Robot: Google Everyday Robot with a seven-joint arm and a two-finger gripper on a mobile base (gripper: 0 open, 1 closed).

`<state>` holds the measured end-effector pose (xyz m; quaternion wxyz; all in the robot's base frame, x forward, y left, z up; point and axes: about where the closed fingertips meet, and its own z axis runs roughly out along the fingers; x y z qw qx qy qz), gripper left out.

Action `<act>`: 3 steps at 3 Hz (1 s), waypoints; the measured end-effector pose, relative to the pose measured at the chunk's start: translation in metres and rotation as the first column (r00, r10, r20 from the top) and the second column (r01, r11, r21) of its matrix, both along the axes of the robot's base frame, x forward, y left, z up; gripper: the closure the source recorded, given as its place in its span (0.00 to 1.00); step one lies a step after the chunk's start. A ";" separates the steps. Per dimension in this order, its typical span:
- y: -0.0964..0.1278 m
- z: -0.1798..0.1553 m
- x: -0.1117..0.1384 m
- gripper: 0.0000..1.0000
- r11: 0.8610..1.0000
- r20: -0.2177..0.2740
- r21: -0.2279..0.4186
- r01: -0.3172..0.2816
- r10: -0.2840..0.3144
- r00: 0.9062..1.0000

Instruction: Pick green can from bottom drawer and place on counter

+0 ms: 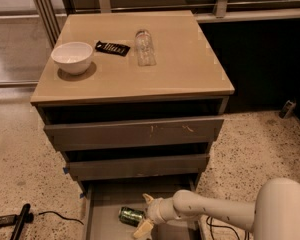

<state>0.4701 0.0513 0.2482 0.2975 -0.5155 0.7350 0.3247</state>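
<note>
The green can lies on its side on the grey floor of the open bottom drawer. My gripper is down in the drawer at the can's right end. It is open, with one pale finger behind the can and the other finger in front of it. The white arm reaches in from the lower right. The beige counter tops the cabinet above.
On the counter stand a white bowl, a black packet and a clear bottle. The two upper drawers stick out slightly above the gripper. A black tool with a cable lies on the speckled floor at left.
</note>
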 end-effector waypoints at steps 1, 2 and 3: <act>0.008 -0.005 0.002 0.00 0.999 -0.005 0.041 -0.001 0.001 1.000; 0.008 -0.005 0.002 0.00 0.999 -0.005 0.041 -0.001 0.001 1.000; 0.011 -0.012 0.001 0.00 1.000 0.006 0.014 0.006 -0.006 1.000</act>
